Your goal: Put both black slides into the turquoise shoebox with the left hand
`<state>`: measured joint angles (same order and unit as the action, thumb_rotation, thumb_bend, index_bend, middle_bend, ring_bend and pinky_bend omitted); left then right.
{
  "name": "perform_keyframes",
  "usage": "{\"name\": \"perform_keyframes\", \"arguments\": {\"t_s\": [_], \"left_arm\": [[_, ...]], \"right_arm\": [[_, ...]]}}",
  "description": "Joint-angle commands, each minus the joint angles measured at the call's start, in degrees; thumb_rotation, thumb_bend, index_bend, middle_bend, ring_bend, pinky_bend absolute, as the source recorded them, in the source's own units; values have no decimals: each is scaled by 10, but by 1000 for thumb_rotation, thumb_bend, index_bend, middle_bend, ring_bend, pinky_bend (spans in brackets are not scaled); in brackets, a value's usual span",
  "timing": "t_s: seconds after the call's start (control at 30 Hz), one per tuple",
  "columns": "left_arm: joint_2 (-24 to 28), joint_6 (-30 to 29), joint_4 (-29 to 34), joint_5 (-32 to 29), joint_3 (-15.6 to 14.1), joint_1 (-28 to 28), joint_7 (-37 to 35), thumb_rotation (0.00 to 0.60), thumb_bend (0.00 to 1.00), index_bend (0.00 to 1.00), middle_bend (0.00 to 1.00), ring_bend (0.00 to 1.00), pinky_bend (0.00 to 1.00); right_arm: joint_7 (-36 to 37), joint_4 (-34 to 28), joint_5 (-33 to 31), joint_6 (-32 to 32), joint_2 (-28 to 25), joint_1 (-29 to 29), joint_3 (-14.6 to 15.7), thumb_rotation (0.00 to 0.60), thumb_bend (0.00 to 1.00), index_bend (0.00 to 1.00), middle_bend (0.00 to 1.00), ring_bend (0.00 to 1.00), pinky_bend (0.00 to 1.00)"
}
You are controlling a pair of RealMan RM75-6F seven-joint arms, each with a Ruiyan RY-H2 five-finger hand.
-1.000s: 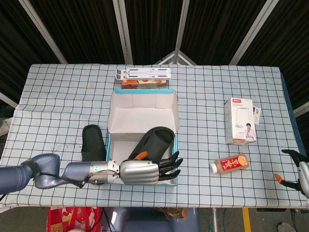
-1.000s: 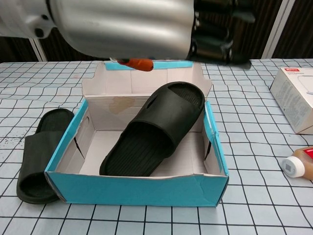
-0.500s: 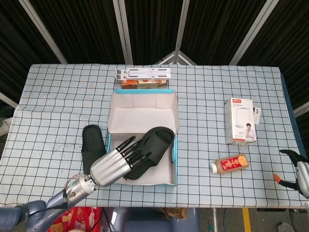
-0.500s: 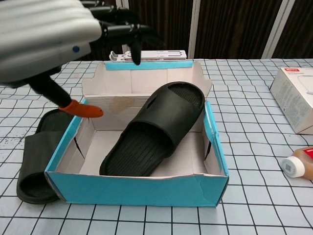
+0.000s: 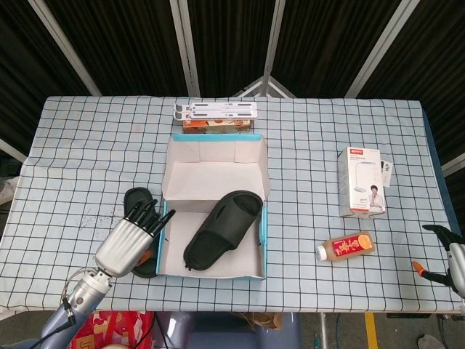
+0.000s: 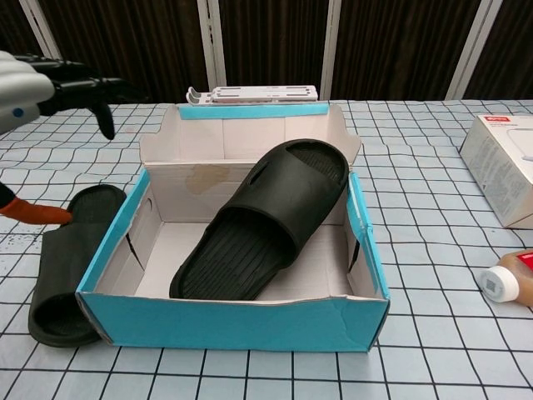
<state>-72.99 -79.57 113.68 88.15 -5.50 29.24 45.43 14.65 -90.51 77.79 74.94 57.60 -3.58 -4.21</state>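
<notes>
One black slide lies diagonal inside turquoise shoebox. Second black slide on table, touching box's left wall. Left hand above it, fingers spread, empty. Best: lower, grip strap, lift clear of wall.

Head view: high, looking down, whole table. Chest view: low, close, forward. Shared: shoebox.

my table wears a white cloth ruled with a dark grid, and its edge falls away at the right. behind it hang dark ribbed panels crossed by pale slanting bars. in the chest view, white uprights split dark vertical slats.
</notes>
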Motion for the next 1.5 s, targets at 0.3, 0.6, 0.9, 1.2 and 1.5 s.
{"name": "perform_keyframes", "arguments": {"t_s": [0.3,0.6,0.9,1.2,1.5], "left_arm": [[-15,-72,-36,-30,-4,-94,-156,537,214,83,286,101,158],[-53,-85,-112,-16,4,-124,-131,508,179,79,237,75,158],[-92,-77,-149,-35,13,-149,-137,422,108,59,212,72,158],[-122,-49,-171,-51,17,-160,-153,380,78,15,200,58,158],[-159,-24,-201,-60,38,-151,-136,382,77,9,195,49,158]], "right_arm": [[-1,-2,1,-5,0,-2,1,600,233,259,253,263,271],[0,-2,-1,-4,-1,-2,1,600,234,259,252,263,271],[3,0,2,-6,-1,-3,2,600,233,259,252,263,271],[5,0,2,-8,-1,-4,3,600,233,259,252,265,272],[10,3,3,-8,-1,-4,3,600,234,259,252,265,272]]}}
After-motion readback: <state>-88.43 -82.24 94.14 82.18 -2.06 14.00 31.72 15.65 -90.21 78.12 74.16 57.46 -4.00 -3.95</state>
